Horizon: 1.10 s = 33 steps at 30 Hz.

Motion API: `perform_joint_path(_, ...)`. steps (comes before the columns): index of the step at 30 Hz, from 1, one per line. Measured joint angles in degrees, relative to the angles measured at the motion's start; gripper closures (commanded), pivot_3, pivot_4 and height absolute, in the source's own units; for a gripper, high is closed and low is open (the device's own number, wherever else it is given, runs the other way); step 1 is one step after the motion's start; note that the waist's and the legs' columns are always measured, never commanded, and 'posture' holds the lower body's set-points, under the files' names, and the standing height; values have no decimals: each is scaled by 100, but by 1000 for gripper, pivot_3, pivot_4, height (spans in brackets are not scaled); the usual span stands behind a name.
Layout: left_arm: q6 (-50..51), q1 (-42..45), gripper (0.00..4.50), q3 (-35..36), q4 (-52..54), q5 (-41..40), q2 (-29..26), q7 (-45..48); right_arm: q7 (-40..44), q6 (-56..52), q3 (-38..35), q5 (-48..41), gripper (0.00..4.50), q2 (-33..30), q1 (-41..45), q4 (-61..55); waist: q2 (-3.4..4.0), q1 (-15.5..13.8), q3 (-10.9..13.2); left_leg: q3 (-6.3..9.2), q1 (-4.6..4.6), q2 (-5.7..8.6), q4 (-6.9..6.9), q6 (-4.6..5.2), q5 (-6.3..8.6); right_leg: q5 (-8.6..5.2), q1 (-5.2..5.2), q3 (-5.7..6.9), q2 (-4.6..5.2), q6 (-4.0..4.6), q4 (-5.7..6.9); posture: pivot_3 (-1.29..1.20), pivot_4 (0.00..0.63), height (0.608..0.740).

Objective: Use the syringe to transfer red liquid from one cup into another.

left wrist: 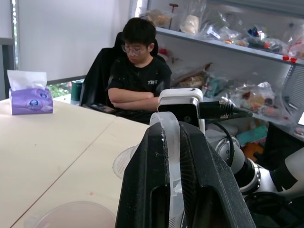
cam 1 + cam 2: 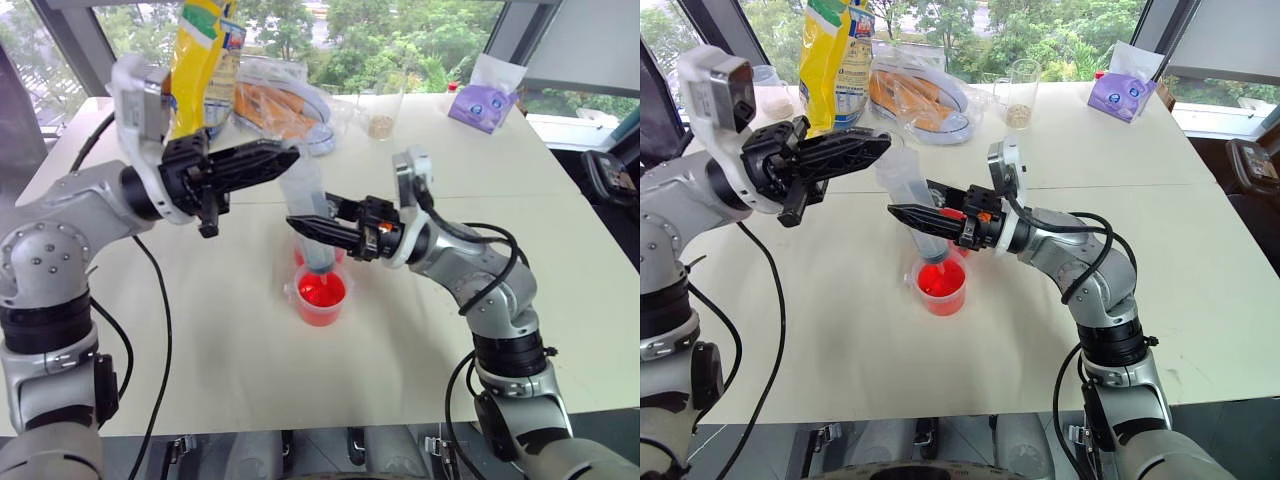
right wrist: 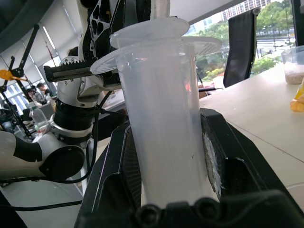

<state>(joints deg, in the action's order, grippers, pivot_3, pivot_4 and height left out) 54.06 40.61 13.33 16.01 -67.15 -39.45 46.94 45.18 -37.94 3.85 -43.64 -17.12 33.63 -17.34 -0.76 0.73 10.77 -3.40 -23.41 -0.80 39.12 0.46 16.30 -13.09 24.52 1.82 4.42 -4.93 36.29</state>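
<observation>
Syringe [image 2: 908, 200] is steeply tilted, long axis nearly upright: tip end down over the cups at table centre, wide plunger end up and leaning toward the robot's left, away from the right arm. The tip itself is below the right gripper's fingers, but I can't tell whether it is in the liquid. Right arm comes in from the right, forearm about level, right gripper [image 2: 902, 214] pointing left across the table, clenched on the lower barrel; the right wrist view shows the clear barrel squeezed between both fingers [image 3: 116, 175]. Left arm is raised higher, elbow out, left gripper [image 2: 285, 155] pointing right and roughly level, jaws clamped on the thin plunger flange at the top of the syringe; in the left wrist view the clear plastic edge sits pinched between its fingers [image 1: 147, 180]. Directly below the syringe stands the squat cup [image 2: 941, 288], holding red liquid [image 2: 937, 280]. The taller cup [image 2: 302, 255] is just behind it, mostly hidden by the right gripper, with some red showing. Both stand on the beige table [image 2: 1120, 180].
</observation>
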Motion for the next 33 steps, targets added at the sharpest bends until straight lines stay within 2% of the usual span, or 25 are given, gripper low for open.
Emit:
perform_joint_path(10, 8, 89, 4379, 4, -5, -104, -92, -103, -111, -162, -46, -175, 3108, -32, 102, -30, 0, 3, 0, 0, 0, 0, 0, 0, 0, 0, 0, 0, 0, 0, 0, 0, 150, 740)
perform_joint_path(11, 14, 95, 3644, 5, -9, -110, -106, -113, -121, -180, -52, -216, 3108, -35, 101, -31, 0, 3, 0, 0, 0, 0, 0, 0, 0, 0, 0, 0, 0, 0, 0, 0, 150, 740)
perform_joint_path(13, 87, 74, 2919, -15, -13, -118, -158, -107, -245, -191, -248, -292, 3108, -30, 106, -30, 0, 0, 0, 0, -3, 0, 0, 0, 0, 0, 1, 1, 0, 0, 0, 0, 150, 740)
perform_joint_path(14, 146, 72, 2307, -1, -30, -138, -204, -119, -293, -190, -359, -314, 3108, -51, 110, -30, 0, -5, 0, 1, -2, 0, 0, 0, 0, 0, 0, 1, 0, 0, -2, 0, 150, 740)
perform_joint_path(18, 386, 23, 331, -105, -104, -161, -282, -162, -321, -158, -517, -499, 3108, -33, 303, -91, 0, 8, 0, 2, -2, -2, -1, 0, 0, 0, 0, 1, -4, 0, -3, 0, 150, 740)
perform_joint_path(19, 397, 23, 20, -77, -139, -167, -294, -209, -319, -158, -521, -506, 3108, -33, 305, -116, 0, 11, 0, 2, -1, -3, -1, 0, 0, 0, 0, 0, -3, 0, -3, 0, 150, 740)
perform_joint_path(24, 398, -89, 20, 413, -158, -264, -501, -474, -330, -174, -521, -519, 3108, -45, 287, -115, 0, 19, 1, 1, -2, -4, -2, 0, 0, 0, 2, 0, -4, 0, -3, 0, 150, 740)
perform_joint_path(28, 394, -600, 20, 822, -71, -329, -745, -544, -335, -186, -526, -531, 3108, -80, 257, -113, 0, 14, 1, 1, -2, -4, -3, 0, 0, 0, 2, 0, -1, 0, -4, 0, 150, 740)
perform_joint_path(33, 354, -1224, 20, 1012, 229, -290, -935, -468, -479, -410, -586, -735, 3108, -145, 330, -58, 0, -2, 1, 0, -2, -2, -2, 0, 0, -1, 1, 0, 3, 2, -7, 0, 150, 740)
